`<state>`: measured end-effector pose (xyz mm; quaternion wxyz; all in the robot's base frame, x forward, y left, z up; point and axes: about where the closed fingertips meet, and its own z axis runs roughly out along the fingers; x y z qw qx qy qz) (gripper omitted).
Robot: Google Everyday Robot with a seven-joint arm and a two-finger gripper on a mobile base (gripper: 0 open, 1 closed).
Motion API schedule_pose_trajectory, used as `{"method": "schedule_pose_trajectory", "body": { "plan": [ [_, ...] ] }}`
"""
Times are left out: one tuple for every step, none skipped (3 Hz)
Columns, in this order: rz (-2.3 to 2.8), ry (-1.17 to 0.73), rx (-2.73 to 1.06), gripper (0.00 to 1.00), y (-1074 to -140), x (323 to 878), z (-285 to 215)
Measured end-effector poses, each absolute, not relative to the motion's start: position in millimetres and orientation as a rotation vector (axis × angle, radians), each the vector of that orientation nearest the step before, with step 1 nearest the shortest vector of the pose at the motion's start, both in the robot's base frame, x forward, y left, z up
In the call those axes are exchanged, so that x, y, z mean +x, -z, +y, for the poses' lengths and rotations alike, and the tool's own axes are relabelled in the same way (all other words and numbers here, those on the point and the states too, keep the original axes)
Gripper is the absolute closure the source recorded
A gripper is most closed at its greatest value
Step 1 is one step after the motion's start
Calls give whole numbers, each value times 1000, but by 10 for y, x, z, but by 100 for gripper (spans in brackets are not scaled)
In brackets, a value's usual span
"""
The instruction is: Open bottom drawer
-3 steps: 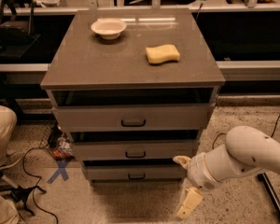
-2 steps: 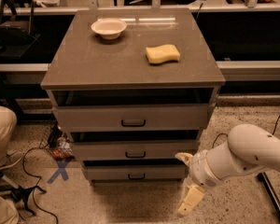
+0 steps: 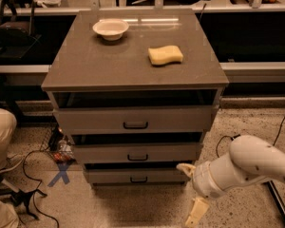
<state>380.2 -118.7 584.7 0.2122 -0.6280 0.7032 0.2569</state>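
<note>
The bottom drawer (image 3: 109, 176) is the lowest and shallowest of three grey fronts on the cabinet, with a small black bar handle (image 3: 138, 179) at its centre. A dark gap shows above its front. My gripper (image 3: 190, 191) hangs low at the drawer's right end, just in front of the cabinet's lower right corner. It is open, with one cream finger (image 3: 185, 167) near the drawer's right edge, the other down by the floor, and nothing between them. The white arm (image 3: 249, 165) reaches in from the right.
The middle drawer (image 3: 104, 153) and top drawer (image 3: 95, 120) sit above. A white bowl (image 3: 110, 28) and a yellow sponge (image 3: 166, 55) rest on the cabinet top (image 3: 85, 65). Cables and a blue X mark (image 3: 61, 174) lie on the floor at left, beside a person's leg (image 3: 0, 127).
The gripper and forearm have drifted slightly down and to the right. The drawers and the things on top have not moved.
</note>
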Motion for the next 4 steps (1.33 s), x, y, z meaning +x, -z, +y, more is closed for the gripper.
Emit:
{"method": "schedule_pose_trajectory", "body": {
  "plan": [
    [1895,-642,-1878,0,-5308,3836,-1229],
    [1801,-620,-1937,0,-4784,4010,-1177],
    [1747,-707,-1905,0,-4272,4223,-1012],
    [1744,-746,-1884,0,-4097,4236,-951]
  ]
}}
